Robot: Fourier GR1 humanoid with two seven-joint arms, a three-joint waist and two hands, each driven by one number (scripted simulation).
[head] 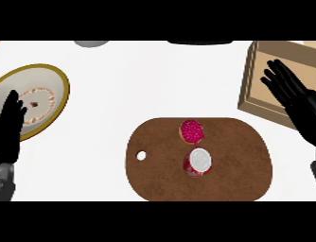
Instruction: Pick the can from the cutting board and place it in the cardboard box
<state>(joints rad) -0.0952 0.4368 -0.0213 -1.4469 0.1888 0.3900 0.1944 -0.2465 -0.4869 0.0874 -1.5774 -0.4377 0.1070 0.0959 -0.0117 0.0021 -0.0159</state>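
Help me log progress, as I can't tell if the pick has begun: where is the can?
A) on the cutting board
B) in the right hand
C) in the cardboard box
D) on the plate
A: the can stands on the cutting board, and the right hand is open, holding nothing.

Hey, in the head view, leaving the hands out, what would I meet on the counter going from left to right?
plate → board, with the can standing on it → box
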